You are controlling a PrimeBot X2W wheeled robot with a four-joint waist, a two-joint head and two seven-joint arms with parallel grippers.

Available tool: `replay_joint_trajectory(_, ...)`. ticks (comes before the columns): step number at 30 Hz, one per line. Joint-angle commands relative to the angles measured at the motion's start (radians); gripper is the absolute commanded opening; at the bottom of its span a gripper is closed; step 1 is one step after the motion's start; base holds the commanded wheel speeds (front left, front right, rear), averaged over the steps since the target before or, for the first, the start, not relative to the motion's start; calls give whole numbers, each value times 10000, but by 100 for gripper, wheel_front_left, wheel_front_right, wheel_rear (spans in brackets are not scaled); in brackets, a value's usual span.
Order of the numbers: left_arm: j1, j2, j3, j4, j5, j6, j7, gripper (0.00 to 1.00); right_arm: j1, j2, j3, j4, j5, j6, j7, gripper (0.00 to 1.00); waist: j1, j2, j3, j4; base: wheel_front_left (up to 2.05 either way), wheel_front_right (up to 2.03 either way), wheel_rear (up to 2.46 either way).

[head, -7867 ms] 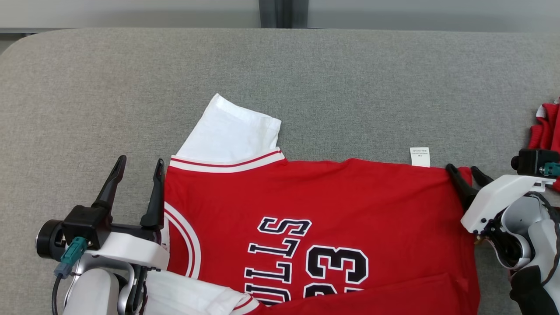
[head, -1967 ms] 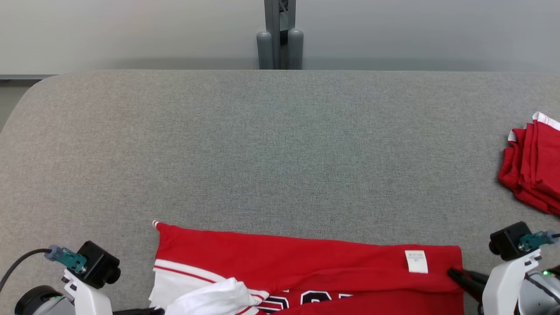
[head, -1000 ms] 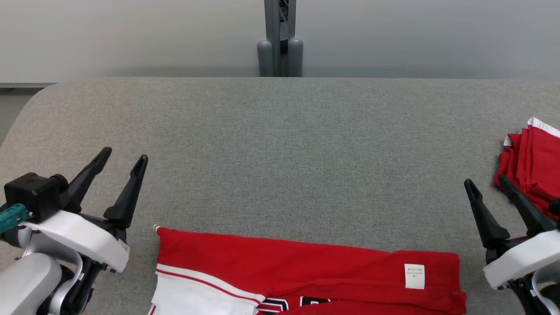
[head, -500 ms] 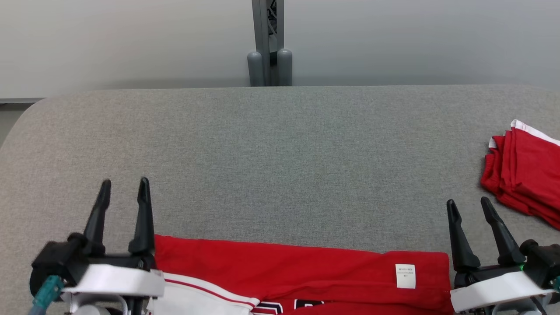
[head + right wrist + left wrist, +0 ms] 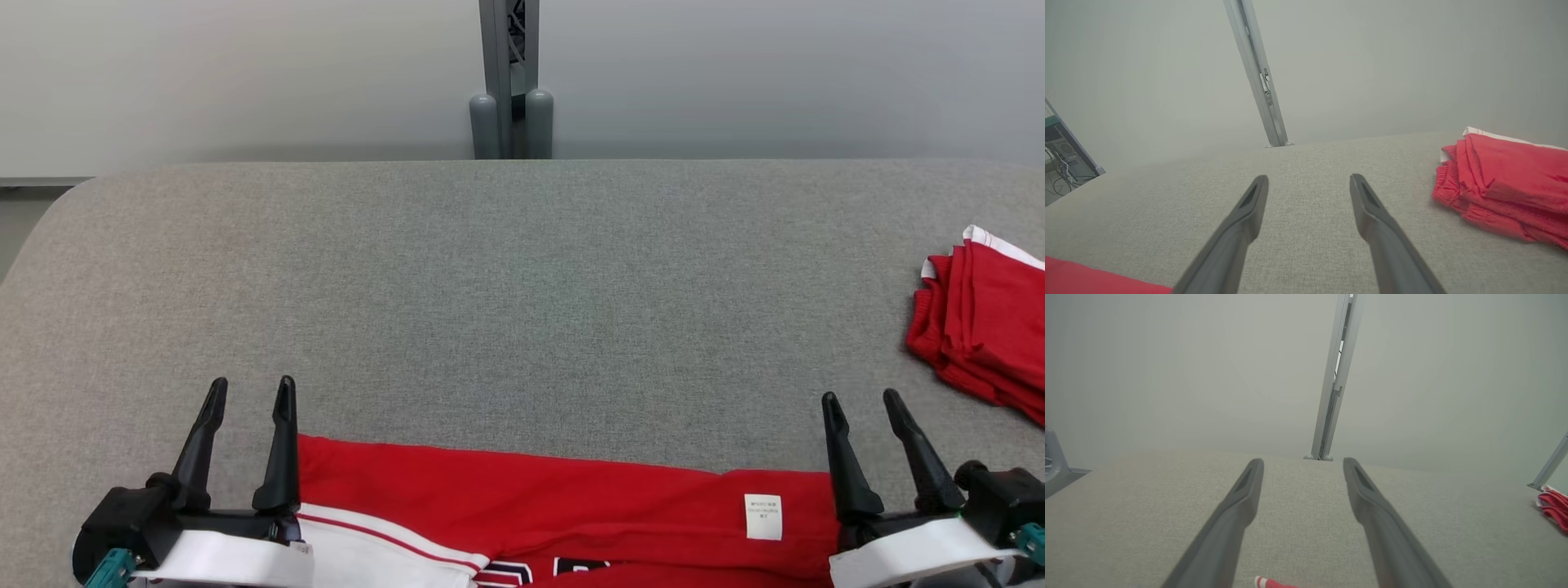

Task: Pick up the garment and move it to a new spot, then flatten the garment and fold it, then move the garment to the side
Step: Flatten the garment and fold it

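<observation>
Left hand (image 5: pixel 252 381) and right hand (image 5: pixel 860 396), wide open and empty, have released the garment (image 5: pixel 555 498) and now flank it. It lies folded at the near edge of the bench (image 5: pixel 522 286), seemingly ready for another fold.

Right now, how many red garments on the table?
2. One jersey lies along the near edge, between the left gripper and right gripper. One folded red pile sits at the right edge; its layers may hide more than one piece.
</observation>
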Motion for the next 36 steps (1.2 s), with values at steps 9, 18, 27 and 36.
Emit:
replay_joint_trajectory(9,-278,-137,350,185,227,-247,-42,100,759,-182,431,227,1388,-6,1848,100,0,0,277,-62,0,0,0)
replay_joint_trajectory(18,-389,-163,415,198,203,-240,-42,100,1764,-75,61,126,2158,-6,2677,100,0,0,514,-153,0,0,0)
replay_joint_trajectory(27,-513,-146,299,256,238,-242,-43,100,1590,-144,272,745,2048,-6,3056,100,0,0,631,-161,0,0,0)
replay_joint_trajectory(36,-546,-90,333,220,212,-243,-43,100,1367,-46,885,1184,2609,-3,3214,100,0,0,686,-50,0,0,0)
